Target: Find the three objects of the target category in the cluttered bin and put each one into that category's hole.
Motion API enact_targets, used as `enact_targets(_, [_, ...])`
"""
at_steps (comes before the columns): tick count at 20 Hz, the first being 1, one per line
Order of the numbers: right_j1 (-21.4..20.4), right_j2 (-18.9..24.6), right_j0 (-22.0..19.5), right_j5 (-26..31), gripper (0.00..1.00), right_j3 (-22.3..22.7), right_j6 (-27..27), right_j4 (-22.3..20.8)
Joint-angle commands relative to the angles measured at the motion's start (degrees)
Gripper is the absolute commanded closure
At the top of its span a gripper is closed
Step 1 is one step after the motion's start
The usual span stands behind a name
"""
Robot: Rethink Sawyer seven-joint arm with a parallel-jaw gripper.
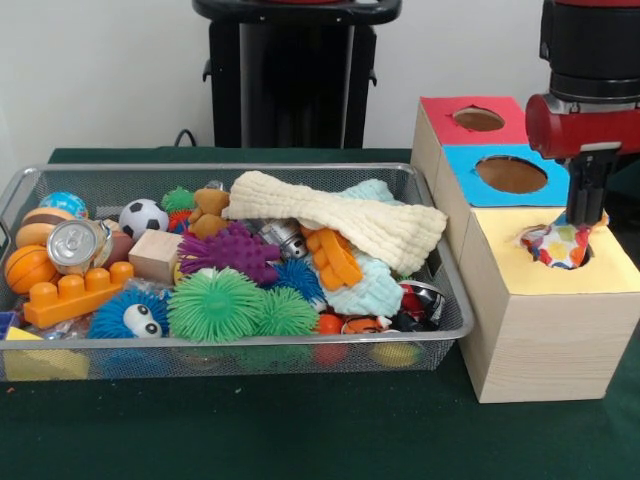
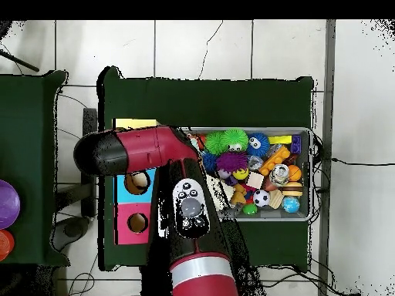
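My gripper (image 1: 586, 218) hangs over the round hole of the yellow-topped box (image 1: 610, 272) at the right in the front view. It is shut on a patterned cloth (image 1: 556, 246) with coloured dots, which sits bunched in the hole's mouth. Left of the boxes, the wire bin (image 1: 230, 170) holds a cream cloth (image 1: 335, 214) draped across the top of the clutter and a light blue cloth (image 1: 372, 288) under it. In the overhead view my arm (image 2: 181, 200) covers the gripper and the yellow box's hole.
The blue-topped box (image 1: 510, 175) and the red-topped box (image 1: 476, 120) stand behind the yellow one, each with an open hole. The bin also holds spiky balls (image 1: 215, 305), an orange brick (image 1: 78, 293), a can (image 1: 75, 243), a soccer ball (image 1: 143, 217) and a wooden block (image 1: 155, 257).
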Motion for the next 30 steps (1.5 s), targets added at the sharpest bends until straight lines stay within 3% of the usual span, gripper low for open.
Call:
enact_targets(1, [-0.05,1.65,0.11,8.09,1.00,6.07,3.95,1.20])
enact_targets(13, [-3.33,1.25,0.62,9.33,1.00,8.96,5.19,2.33])
enact_targets(30, [-1.03,1.50,-0.07,4.69,1.00,9.64,4.92,1.84])
